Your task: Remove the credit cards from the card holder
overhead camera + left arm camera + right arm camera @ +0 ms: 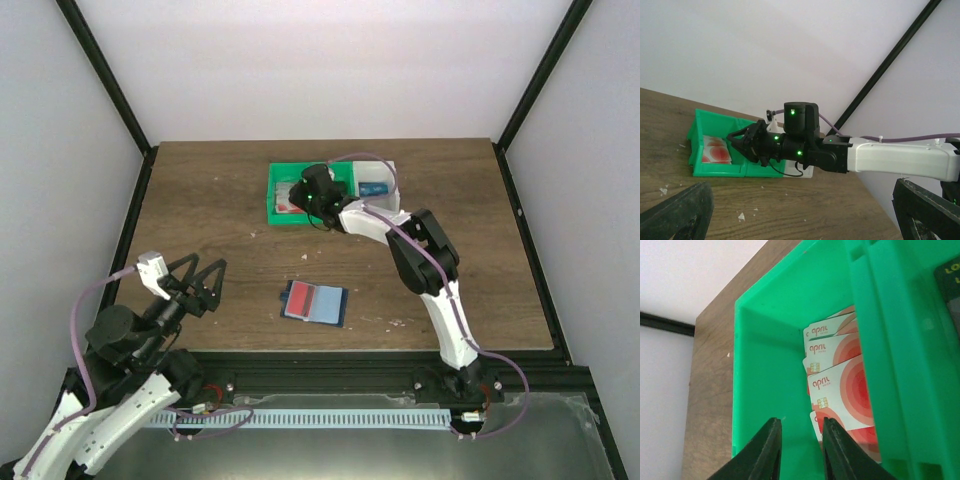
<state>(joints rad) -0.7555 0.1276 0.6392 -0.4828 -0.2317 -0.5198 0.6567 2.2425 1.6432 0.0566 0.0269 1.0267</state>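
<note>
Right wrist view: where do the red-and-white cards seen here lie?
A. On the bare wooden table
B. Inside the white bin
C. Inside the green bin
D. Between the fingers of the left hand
C: the red-and-white cards lie overlapping one another on the floor of the green bin, enclosed by its walls, and the right hand hovers just over them.
</note>
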